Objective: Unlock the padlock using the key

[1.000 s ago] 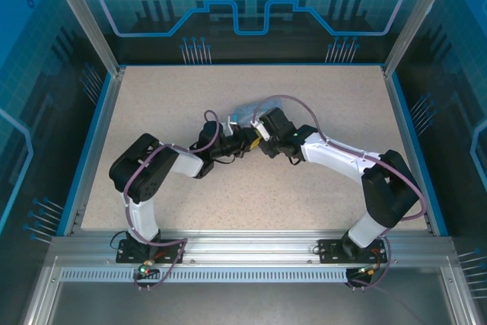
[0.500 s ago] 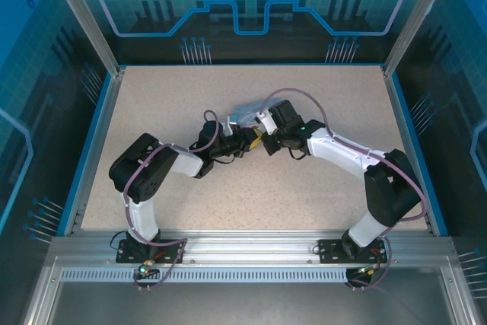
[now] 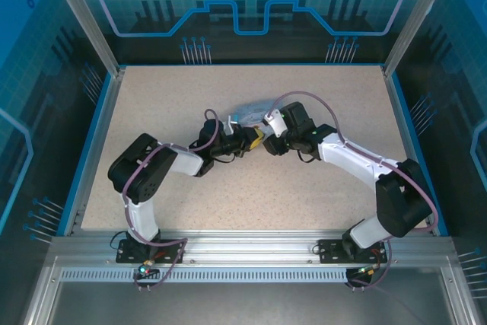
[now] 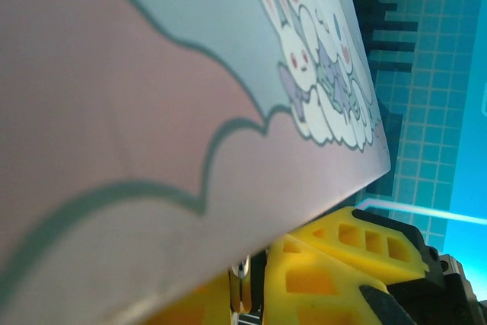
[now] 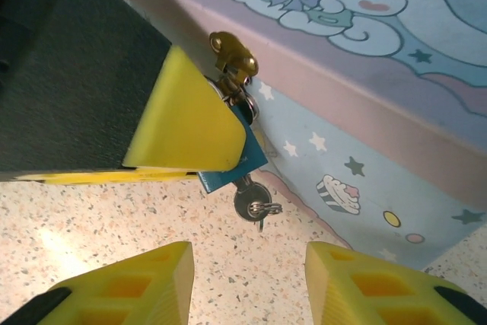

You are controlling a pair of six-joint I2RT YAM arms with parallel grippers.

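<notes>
Your right claw (image 5: pixel 247 283) hangs released, yellow plastic fingers (image 5: pixel 129 283) apart. The key (image 5: pixel 253 205), with its small round silvery head, sits just ahead of it in the padlock (image 5: pixel 228 171). Close off-centre and you may knock it askew or out. Beyond, the left claw (image 5: pixel 209 142) clenches the padlock at the brass hasp (image 5: pixel 230 51) of the smooth printed tin (image 5: pixel 365 89). Twisting hard could slip that grip.

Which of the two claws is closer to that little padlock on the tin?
Left. The left gripper is clamped on the padlock hanging from the tin. The right gripper hangs open a little apart, facing the key in the padlock, touching neither.
</notes>
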